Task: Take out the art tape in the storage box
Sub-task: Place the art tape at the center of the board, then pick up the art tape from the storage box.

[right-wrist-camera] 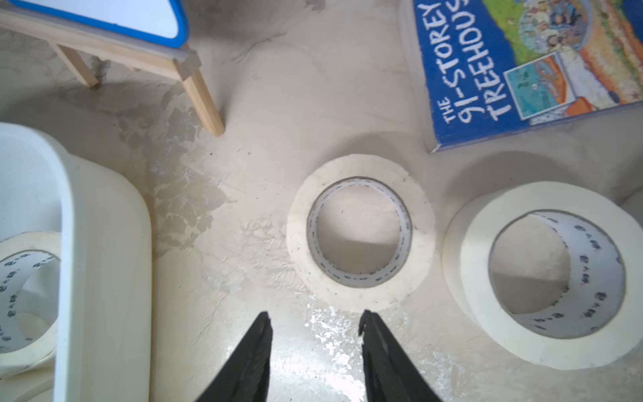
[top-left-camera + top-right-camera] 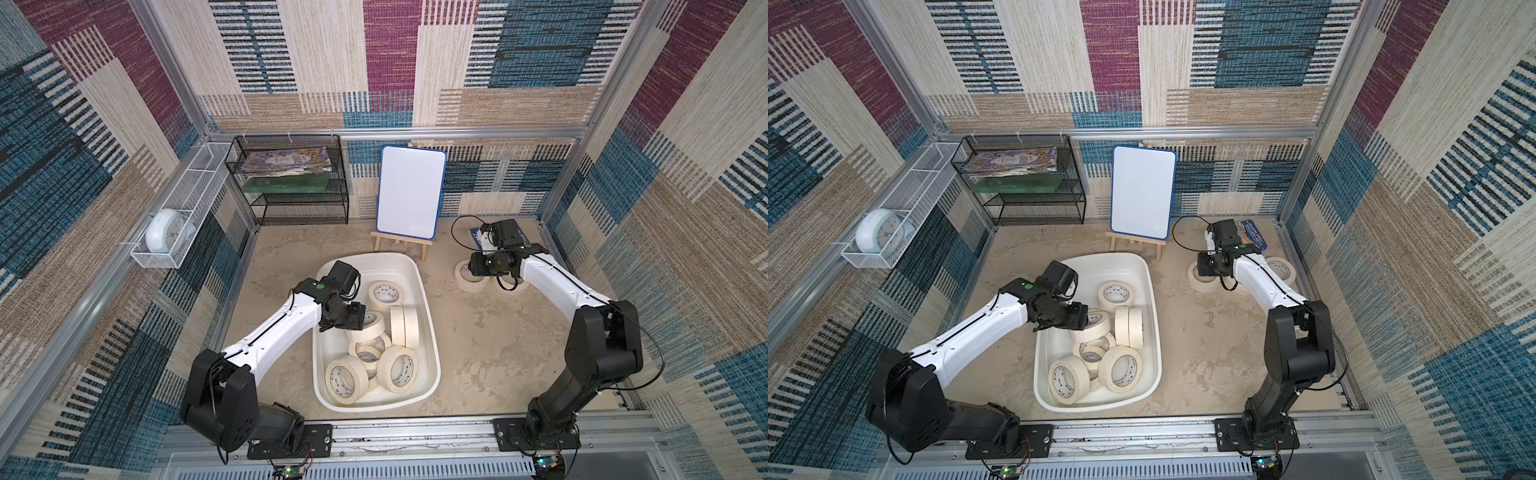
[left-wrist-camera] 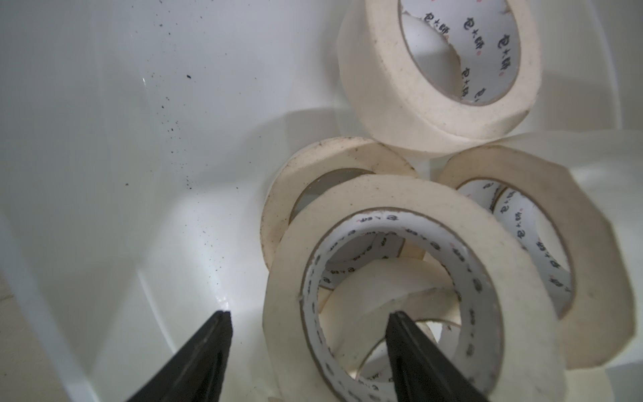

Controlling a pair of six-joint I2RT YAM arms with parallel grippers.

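Straddling art tape wall, left pincer agape, seemingly not gripping; right pincer parted, empty.

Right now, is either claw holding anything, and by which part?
Neither. The left claw straddles the wall of one roll in the storage box, jaws apart; the right claw is open, empty.

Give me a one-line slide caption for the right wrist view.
Right gripper open, empty, short of a flat tape roll; second roll, book and storage box nearby on the table.
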